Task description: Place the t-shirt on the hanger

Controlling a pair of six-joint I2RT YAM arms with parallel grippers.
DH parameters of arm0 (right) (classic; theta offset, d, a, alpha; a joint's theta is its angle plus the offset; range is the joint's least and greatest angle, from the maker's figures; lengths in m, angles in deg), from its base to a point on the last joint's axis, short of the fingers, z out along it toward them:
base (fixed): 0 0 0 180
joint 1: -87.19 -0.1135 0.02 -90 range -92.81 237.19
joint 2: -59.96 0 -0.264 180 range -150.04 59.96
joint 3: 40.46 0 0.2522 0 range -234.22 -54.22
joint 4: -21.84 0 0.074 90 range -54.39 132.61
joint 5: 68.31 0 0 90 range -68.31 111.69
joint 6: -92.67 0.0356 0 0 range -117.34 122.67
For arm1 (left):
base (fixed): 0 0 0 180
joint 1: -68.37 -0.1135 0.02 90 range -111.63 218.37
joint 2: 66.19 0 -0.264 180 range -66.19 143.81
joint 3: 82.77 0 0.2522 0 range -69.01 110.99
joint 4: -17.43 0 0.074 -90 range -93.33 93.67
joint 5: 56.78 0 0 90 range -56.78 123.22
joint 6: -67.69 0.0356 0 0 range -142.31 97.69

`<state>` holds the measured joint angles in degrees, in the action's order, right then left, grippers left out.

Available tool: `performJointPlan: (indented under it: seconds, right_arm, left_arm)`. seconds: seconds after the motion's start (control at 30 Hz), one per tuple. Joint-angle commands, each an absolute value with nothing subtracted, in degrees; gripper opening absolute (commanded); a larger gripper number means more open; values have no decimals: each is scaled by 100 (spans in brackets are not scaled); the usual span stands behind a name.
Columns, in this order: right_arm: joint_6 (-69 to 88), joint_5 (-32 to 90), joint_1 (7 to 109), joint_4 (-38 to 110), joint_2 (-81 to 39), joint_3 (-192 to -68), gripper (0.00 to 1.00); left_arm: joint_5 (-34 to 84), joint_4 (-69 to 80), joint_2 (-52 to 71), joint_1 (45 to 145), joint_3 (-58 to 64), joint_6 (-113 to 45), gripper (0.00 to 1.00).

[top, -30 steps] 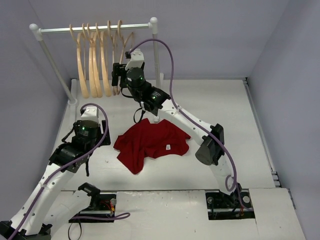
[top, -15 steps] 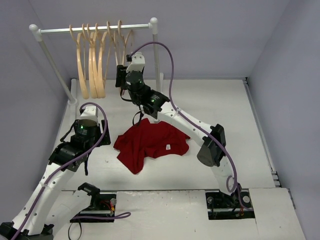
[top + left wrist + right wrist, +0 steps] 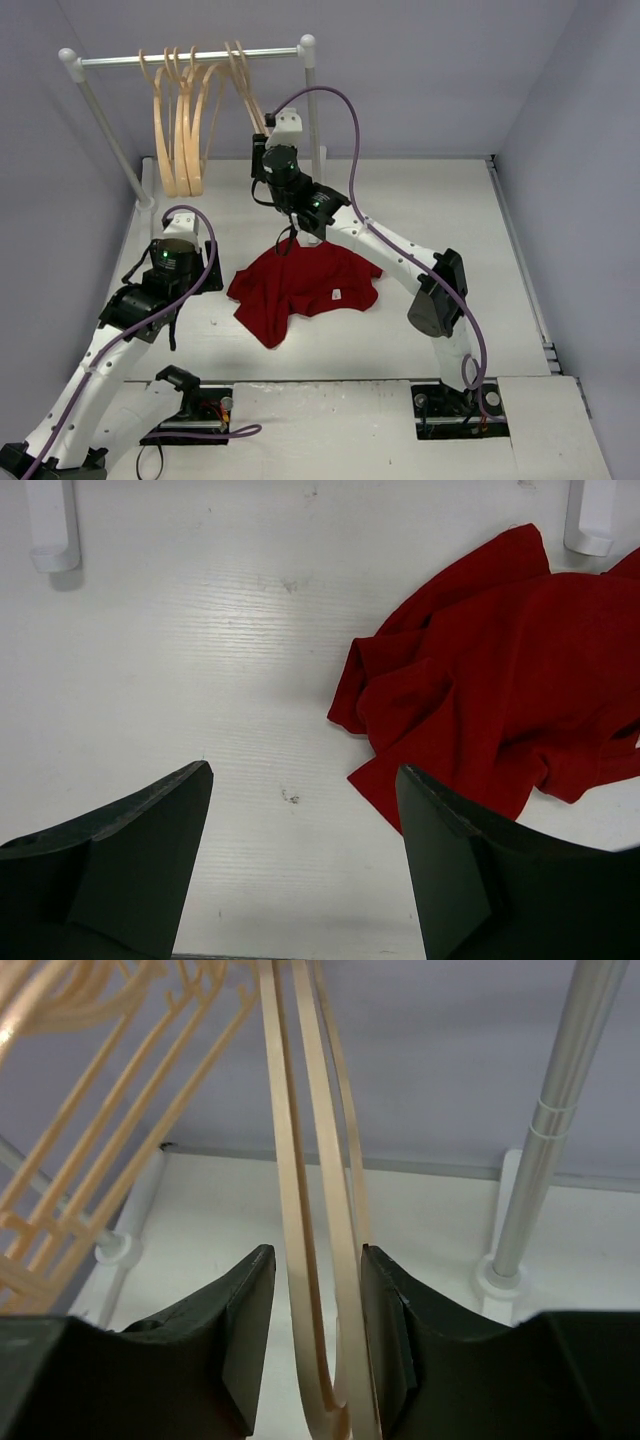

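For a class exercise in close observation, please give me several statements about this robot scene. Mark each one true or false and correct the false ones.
1. The t-shirt lies crumpled on the table. True.
2. The left gripper holds the t-shirt in its jaws. False: its jaws are wide open and empty, over bare table beside the t-shirt.
3. The right gripper has its jaws closed around a hanger. True.
4. The hanger lies flat on the table. False: it hangs from the rail, pulled at a tilt towards the right gripper.
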<state>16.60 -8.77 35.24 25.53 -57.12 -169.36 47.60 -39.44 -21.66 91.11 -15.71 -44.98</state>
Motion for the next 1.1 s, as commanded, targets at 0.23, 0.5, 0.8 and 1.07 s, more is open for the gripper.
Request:
performJointPlan:
  seconds: [0.23, 0.5, 0.8, 1.07]
  right_arm:
    - [1154, -363, 3698, 2488, -5111, -16714, 48]
    - [1030, 124, 3887, 2495, -4744, -16621, 76]
    - [616, 318, 4001, 2488, -4393, -16734, 85]
    - [618, 684, 4298, 2489, -4304, -16540, 69]
  left_arm:
    - [4720, -3693, -2101, 9060, -1522, -4498, 70]
    - [4713, -3708, -2090, 9060, -1522, -4498, 70]
    - [4717, -3693, -2066, 9066, -1537, -4510, 70]
    - [4711, -3693, -2031, 9060, -1522, -4507, 70]
